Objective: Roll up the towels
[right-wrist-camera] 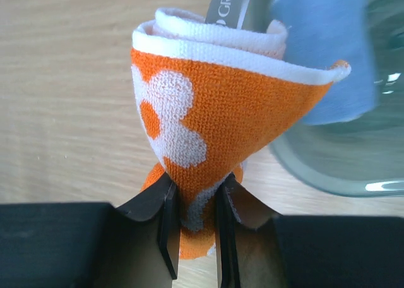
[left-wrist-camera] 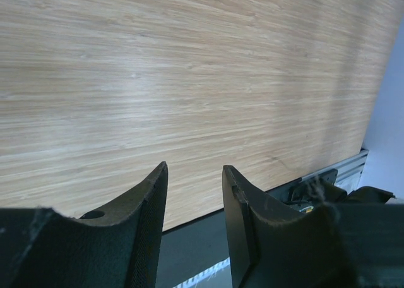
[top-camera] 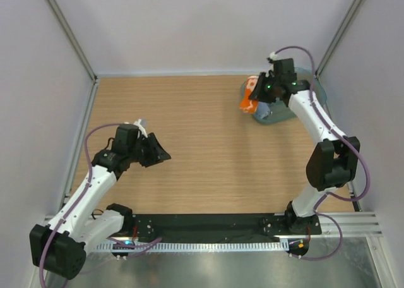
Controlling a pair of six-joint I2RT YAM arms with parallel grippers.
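Two grippers: you have the left gripper (left-wrist-camera: pixel 194 174) low over bare wood on the near left, and the right gripper (right-wrist-camera: pixel 194 190) out at the far right corner.
Left gripper state: its fingers stand apart with nothing between them; you see only wood grain through the gap.
Right gripper state: its fingers are clamped on a pinched lower fold of the orange flower towel (right-wrist-camera: pixel 221 111).
Orange flower towel: it fans out from the pinch. The side facing your wrist camera is orange with a white flower, and white-edged layers fold along its far end. A grey sewn label (right-wrist-camera: pixel 227 2) shows just beyond it. From above, the towel sits at the tray's left rim, over the wood; you cannot tell whether any part touches the table.
Tray: the translucent teal tray (top-camera: pixel 291 114) lies on the table in the far right corner, just beside the held towel.
Tray contents: the blue towel (right-wrist-camera: pixel 328 54) is in it, rolled up and blurred in the wrist view. It is close against the orange one; you cannot tell whether they touch.
Table: you work on a light wood-grain table (top-camera: pixel 208 149), with a black base plate (top-camera: pixel 202 223) along the near edge under both arms.
Room: plain pale walls (top-camera: pixel 202 23) close three sides, with metal frame posts (top-camera: pixel 66 29) running to the far corners.
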